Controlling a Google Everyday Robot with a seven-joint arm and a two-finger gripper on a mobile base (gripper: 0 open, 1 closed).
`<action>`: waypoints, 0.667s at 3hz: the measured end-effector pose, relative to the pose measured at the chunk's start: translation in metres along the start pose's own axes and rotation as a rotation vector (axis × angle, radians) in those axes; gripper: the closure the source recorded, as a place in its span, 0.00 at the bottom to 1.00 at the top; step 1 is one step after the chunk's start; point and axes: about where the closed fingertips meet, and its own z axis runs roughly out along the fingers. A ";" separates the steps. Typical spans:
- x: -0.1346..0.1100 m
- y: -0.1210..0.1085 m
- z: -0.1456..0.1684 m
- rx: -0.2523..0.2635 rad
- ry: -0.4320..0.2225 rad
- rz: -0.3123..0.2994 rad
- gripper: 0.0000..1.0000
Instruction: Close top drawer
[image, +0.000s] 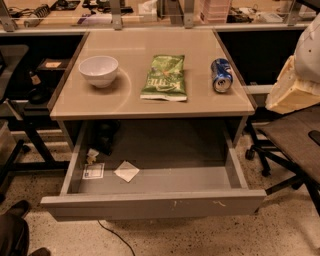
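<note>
The top drawer (152, 205) is a wide grey metal drawer, pulled far out from under the tan table (150, 105). Its plain front has small white scuffs right of centre. Paper scraps (126, 171) and a small label card (93, 171) lie on its floor. My gripper (292, 92) shows as a beige block under a white arm at the right edge. It is beside the table's right side, above and to the right of the drawer, and touches nothing.
On the table stand a white bowl (98, 70), a green snack bag (165, 77) and a blue can (221, 75) lying on its side. A dark office chair (295, 145) stands at the right, close to the drawer's corner. A black cable (112, 237) runs on the speckled floor.
</note>
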 end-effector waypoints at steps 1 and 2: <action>0.000 0.000 0.000 0.000 0.000 0.000 1.00; 0.009 0.017 0.005 -0.010 0.014 0.022 1.00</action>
